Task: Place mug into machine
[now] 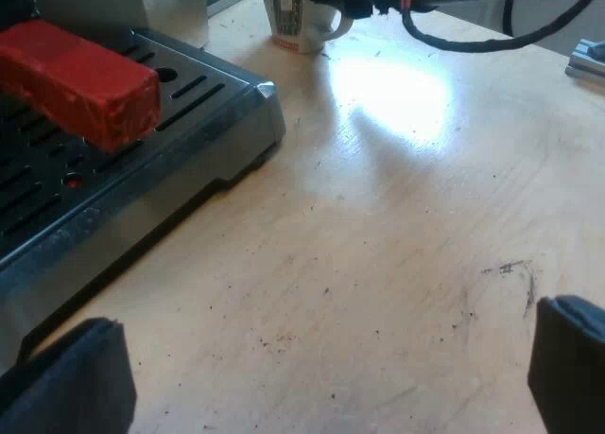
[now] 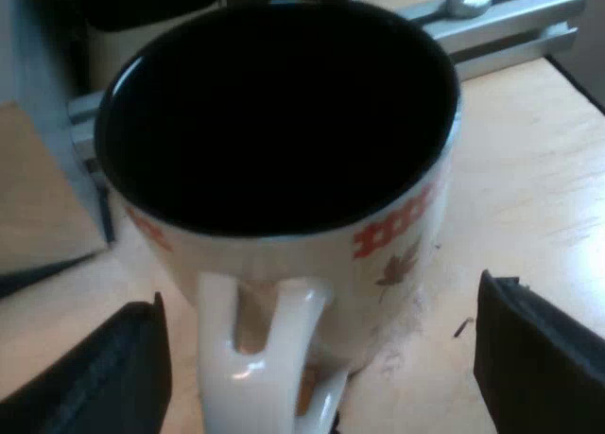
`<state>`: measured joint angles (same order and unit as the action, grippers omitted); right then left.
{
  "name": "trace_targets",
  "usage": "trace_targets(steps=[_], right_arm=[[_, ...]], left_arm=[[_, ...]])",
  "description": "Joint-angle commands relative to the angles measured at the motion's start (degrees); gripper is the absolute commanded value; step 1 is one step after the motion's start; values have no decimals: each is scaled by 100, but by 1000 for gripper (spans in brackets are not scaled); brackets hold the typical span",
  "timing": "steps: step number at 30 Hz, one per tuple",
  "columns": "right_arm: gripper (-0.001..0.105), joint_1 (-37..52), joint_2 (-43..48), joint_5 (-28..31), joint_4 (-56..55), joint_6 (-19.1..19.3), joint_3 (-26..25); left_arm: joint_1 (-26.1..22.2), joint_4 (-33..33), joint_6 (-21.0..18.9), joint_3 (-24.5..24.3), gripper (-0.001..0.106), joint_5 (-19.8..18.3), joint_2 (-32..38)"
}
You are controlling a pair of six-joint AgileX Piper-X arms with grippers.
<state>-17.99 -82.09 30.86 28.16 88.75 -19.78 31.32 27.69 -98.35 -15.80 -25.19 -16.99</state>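
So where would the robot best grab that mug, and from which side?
Probably the handle: it points straight at the right gripper, whose open fingers sit either side of it. The mug stands upright, so closing in level from the handle side looks simplest.

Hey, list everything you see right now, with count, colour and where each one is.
mug: one, white with black inside and red markings, standing on the table, handle toward the right gripper
espresso machine: one, silver, on the table
drip tray: one, dark, slotted, at the machine's base
holder handle: one, red end, above the drip tray
metal rail: one, silver, beyond the mug
table: one, light wood
left gripper: one, black fingers, open, over the table beside the drip tray
right gripper: one, black fingers, open, either side of the mug's handle
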Motion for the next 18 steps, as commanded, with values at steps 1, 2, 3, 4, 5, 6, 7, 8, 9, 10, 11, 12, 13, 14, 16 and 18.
trace_targets(steps=[1,2,3,4,5,6,7,8,9,10,11,12,13,14,16,18], right_arm=[[69,9,-172,-157,31,167,-166],[69,9,-247,-159,31,235,-257],[69,9,-288,-159,31,275,-317],[69,9,-329,-159,31,278,-386],[69,9,-347,-159,31,278,-420],[69,9,-374,-159,31,278,-471],[69,9,-406,-159,31,278,-514],[69,9,-423,-159,31,278,-530],[69,22,-457,-159,31,278,-550],[69,42,-489,-159,31,278,-566],[69,50,-500,-159,31,278,-566],[69,46,-503,-159,5,278,-564],[69,46,-501,-159,-12,278,-564],[69,46,-501,-159,-12,278,-564],[68,46,-501,-159,-12,278,-564],[68,46,-501,-159,-12,278,-564]], left_arm=[[28,-144,-73,-24,86,-32,13],[28,-144,-73,-24,86,-32,13],[28,-144,-73,-24,86,-32,13],[28,-144,-73,-24,86,-32,13],[28,-144,-73,-24,86,-32,13],[28,-144,-73,-24,86,-32,13],[28,-144,-73,-24,86,-32,13],[28,-144,-73,-24,86,-32,13],[28,-144,-73,-24,86,-32,13],[28,-144,-73,-24,86,-32,13],[28,-144,-73,-24,86,-32,13],[28,-144,-73,-24,86,-32,13],[28,-144,-73,-24,86,-32,13],[28,-144,-73,-24,86,-32,13],[28,-144,-73,-24,86,-32,13],[28,-144,-73,-24,86,-32,13]])
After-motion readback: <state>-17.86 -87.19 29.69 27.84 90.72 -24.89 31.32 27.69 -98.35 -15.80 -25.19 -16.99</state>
